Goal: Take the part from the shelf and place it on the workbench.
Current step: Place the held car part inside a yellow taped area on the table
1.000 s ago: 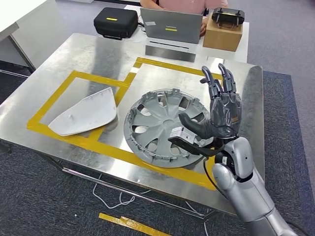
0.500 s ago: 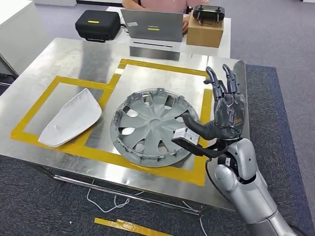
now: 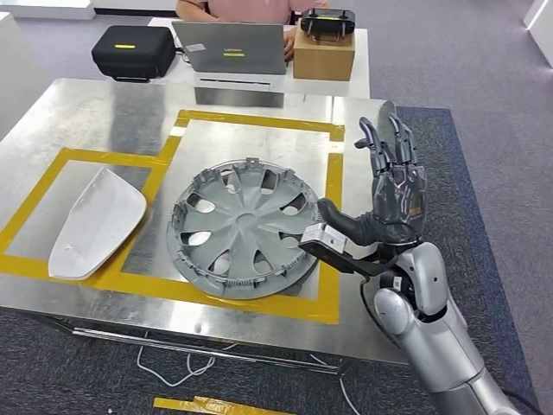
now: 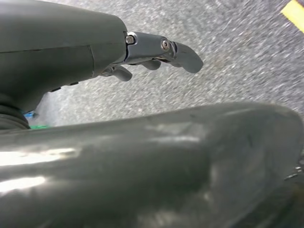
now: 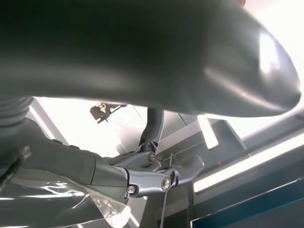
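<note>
A grey wheel cover (image 3: 244, 226) lies flat on the steel workbench (image 3: 98, 112), inside a frame of yellow tape. To its left a white curved panel (image 3: 97, 223) rests in a second taped frame. My right hand (image 3: 391, 194) is raised over the bench's right edge, just right of the wheel cover, fingers spread upward, thumb pointing at the cover, holding nothing. The right wrist view looks up past that hand (image 5: 150, 175) at ceiling lights. In the left wrist view my left hand (image 4: 161, 47) hangs over grey carpet with its fingers stretched out and nothing in them.
On a white desk behind the bench stand a black case (image 3: 133, 50), a laptop (image 3: 228, 47) and a cardboard box (image 3: 324, 54) with a controller on top. A person (image 3: 228, 9) sits behind the laptop. Cables (image 3: 169, 367) lie under the bench on grey carpet.
The whole picture has shifted left, so the camera has turned to the right. My right hand keeps its raised, spread pose; the wheel cover lies as before, but the white panel has turned on the bench.
</note>
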